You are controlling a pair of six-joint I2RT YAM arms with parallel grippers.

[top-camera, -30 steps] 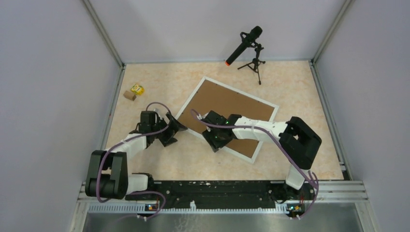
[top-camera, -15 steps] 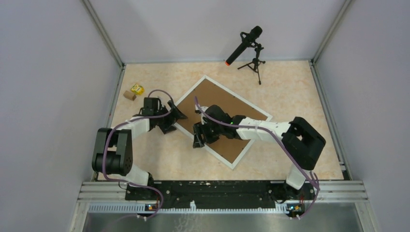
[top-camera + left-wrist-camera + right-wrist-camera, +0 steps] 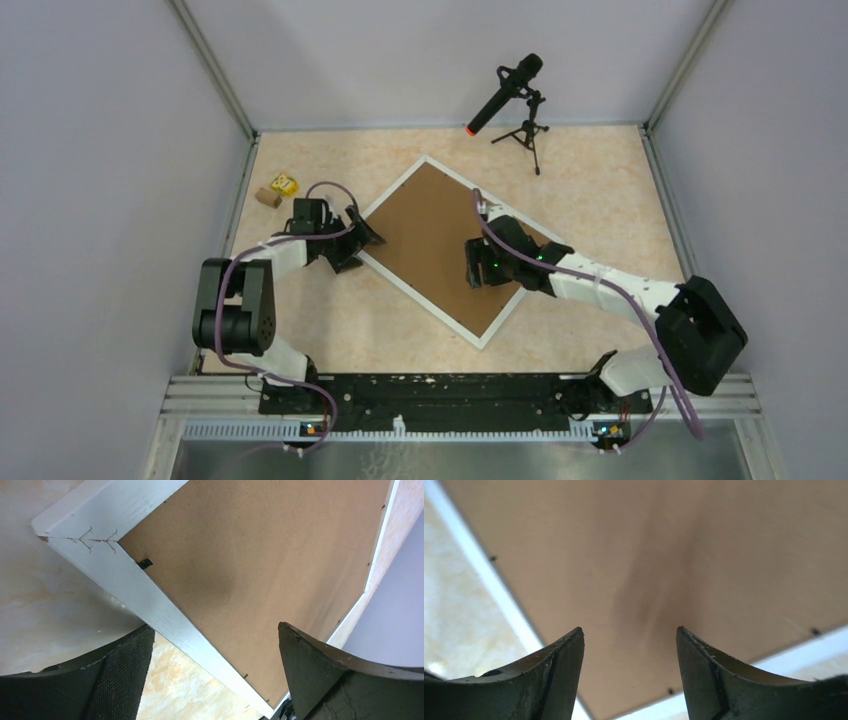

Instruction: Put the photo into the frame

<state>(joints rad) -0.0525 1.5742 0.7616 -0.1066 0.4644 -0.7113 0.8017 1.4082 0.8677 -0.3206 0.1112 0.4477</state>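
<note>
Right pincer (image 3: 630, 630) has pulled off the frame's near-left edge and now hovers over the right part of the backing board (image 3: 430, 225), jaws spreading, pinching nothing. Frame (image 3: 420, 299) has been rotated and lies face down mid-table (image 3: 610, 200). Left pincer (image 3: 215, 629) is spread wide at the frame's left corner. Photo not visible, presumably under the board, so probably near done.

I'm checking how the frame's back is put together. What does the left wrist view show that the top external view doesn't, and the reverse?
Only the left wrist view: staples across a corner of the frame and a small black tab at the backing board edge. Only the top external view: the microphone, two small blocks, the right pincer above the board. Both: the white frame lying back up with the brown board in it, and the left pincer open at its corner.
</note>
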